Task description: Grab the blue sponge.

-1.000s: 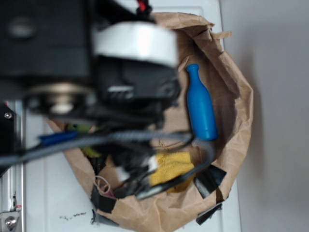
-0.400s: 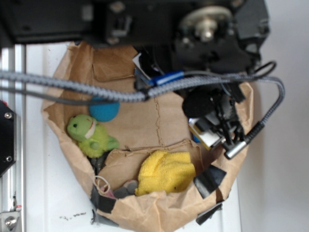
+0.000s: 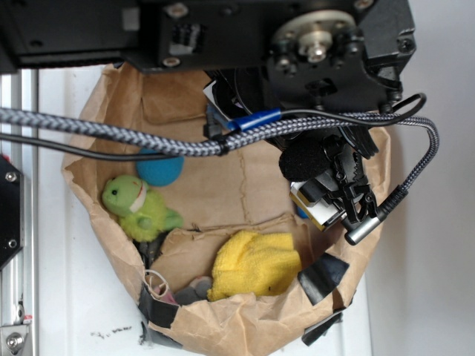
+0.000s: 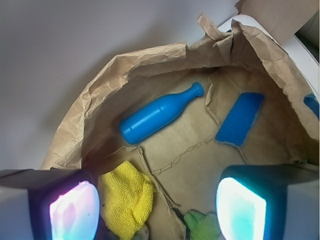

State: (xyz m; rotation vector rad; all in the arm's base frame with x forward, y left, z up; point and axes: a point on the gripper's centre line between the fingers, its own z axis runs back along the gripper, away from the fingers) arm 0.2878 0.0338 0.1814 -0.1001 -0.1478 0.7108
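The blue sponge point(image 4: 241, 119) lies flat on the floor of the brown paper bag point(image 4: 150, 55), at the upper right of the wrist view, with a pale layer along its lower edge. My gripper point(image 4: 157, 207) hangs well above the bag floor, open, with nothing between its two lit pads point(image 4: 74, 210). The sponge sits ahead of the right pad and apart from it. In the exterior view the arm and gripper point(image 3: 326, 199) cover the bag's right side, and the sponge is hidden there.
A blue plastic bottle point(image 4: 155, 115) lies left of the sponge. A yellow cloth point(image 4: 127, 197) point(image 3: 256, 263), a green plush frog point(image 3: 137, 208) and a teal-blue ball point(image 3: 159, 169) also lie in the bag. Crumpled bag walls point(image 3: 96, 148) rise all round. Braided cables point(image 3: 111, 130) cross above.
Over the last second the arm has swung from the bag's left side to its right, uncovering the frog and ball and covering the bottle. Since 0.4 s ago it has barely moved.
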